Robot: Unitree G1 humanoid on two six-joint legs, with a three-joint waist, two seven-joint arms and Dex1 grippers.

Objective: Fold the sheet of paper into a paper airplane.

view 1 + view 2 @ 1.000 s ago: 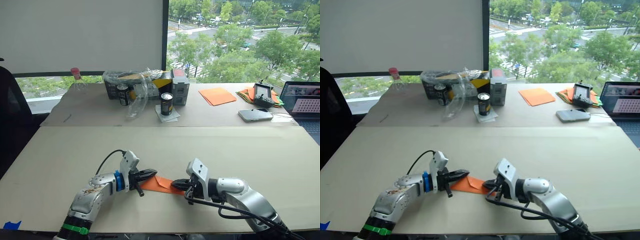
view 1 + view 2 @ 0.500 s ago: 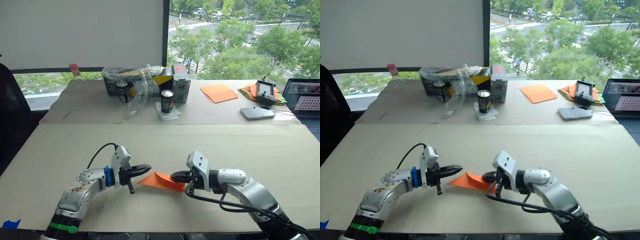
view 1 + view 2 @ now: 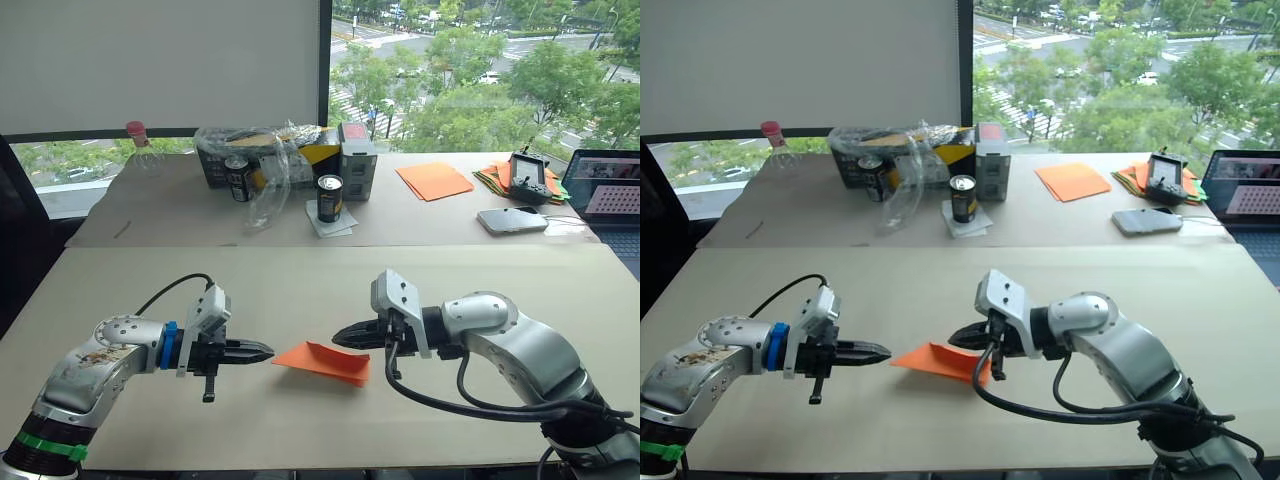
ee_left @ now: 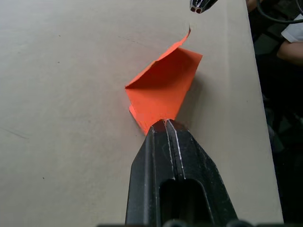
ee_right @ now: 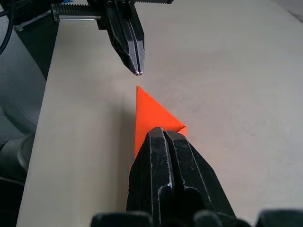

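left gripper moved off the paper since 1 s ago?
Yes. The left gripper, shut, has drawn back to the robot's left along the table; a gap separates it from the paper airplane.

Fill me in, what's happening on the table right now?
The robot is folding orange paper into a plane. The paper airplane, a pointed layered wedge, lies on the near table between the two grippers. The left gripper and the right gripper both have their fingers shut and point at it from either side, neither holding it. Spare orange sheets sit on the far table.
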